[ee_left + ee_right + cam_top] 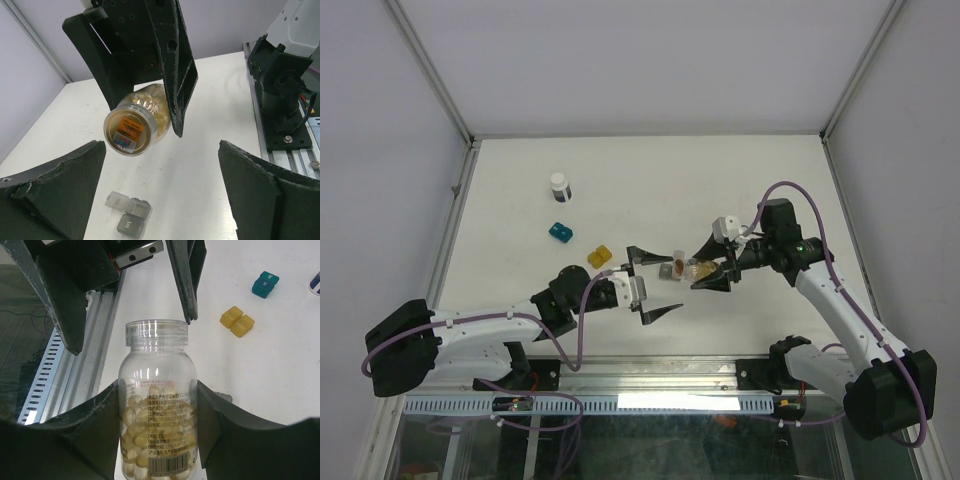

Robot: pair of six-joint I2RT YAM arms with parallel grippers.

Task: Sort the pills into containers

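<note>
My right gripper (706, 270) is shut on a clear pill bottle (157, 405) with a clear cap, about half full of yellow softgel pills, and holds it above the table. The bottle (135, 122) hangs just in front of my left gripper (655, 285), which is open and empty, its fingers (182, 280) either side of the bottle's neck end. The gray container (127, 215) lies on the table below the bottle with one lid flipped open. The amber-yellow container (600, 256) and the teal container (560, 232) lie to the left, both closed.
A small white-topped dark cap or jar (560, 186) stands at the back left. The metal frame rail (292, 145) and the right arm's base (280, 85) lie along the near edge.
</note>
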